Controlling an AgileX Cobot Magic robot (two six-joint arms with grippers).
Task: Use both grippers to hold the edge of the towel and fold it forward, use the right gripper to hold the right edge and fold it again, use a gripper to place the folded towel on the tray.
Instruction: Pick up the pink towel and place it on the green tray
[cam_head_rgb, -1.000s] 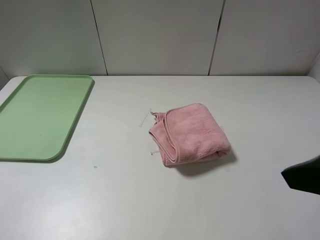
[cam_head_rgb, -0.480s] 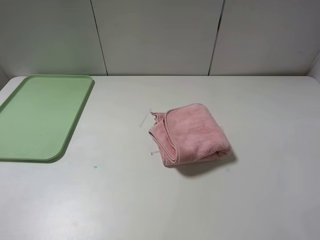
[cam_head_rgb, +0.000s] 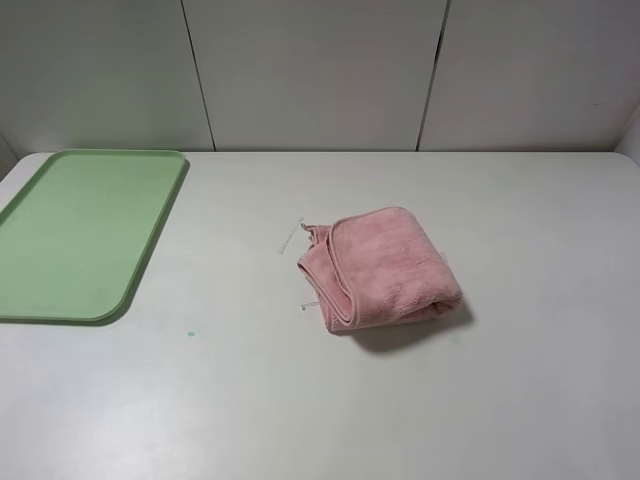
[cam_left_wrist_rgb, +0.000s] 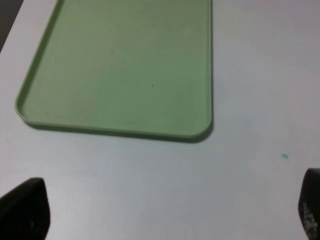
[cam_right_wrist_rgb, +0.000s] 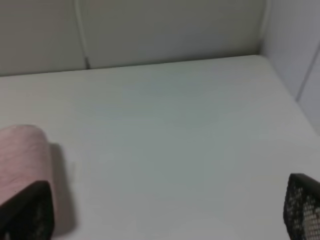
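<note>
Grippers: neither arm shows in the exterior high view, only black fingertips at the edge of each wrist view. Left gripper (cam_left_wrist_rgb: 167, 214) hangs over the white table (cam_head_rgb: 300, 400) just short of the pale green rectangular plastic tray (cam_left_wrist_rgb: 120, 75), camera pitched down at the tray's rounded corner. Its fingers (cam_left_wrist_rgb: 25, 212) are spread wide with bare table between them, released. Right gripper (cam_right_wrist_rgb: 165, 210) sits high and points across the table toward the grey panelled back wall (cam_right_wrist_rgb: 165, 30), fingers (cam_right_wrist_rgb: 302, 207) equally wide apart and gripping nothing. Pink fluffy terry towel (cam_head_rgb: 385, 268) lies folded into a thick bundle mid-table, stitched hem (cam_head_rgb: 335, 275) curving along its left side, rounded fold well below the right fingertips. It is well apart from the tray at far left. Small white tag (cam_head_rgb: 291, 238) pokes out at the towel's left; print too small to read. Tiny green speck (cam_head_rgb: 190, 333) marks the table near the tray.
</note>
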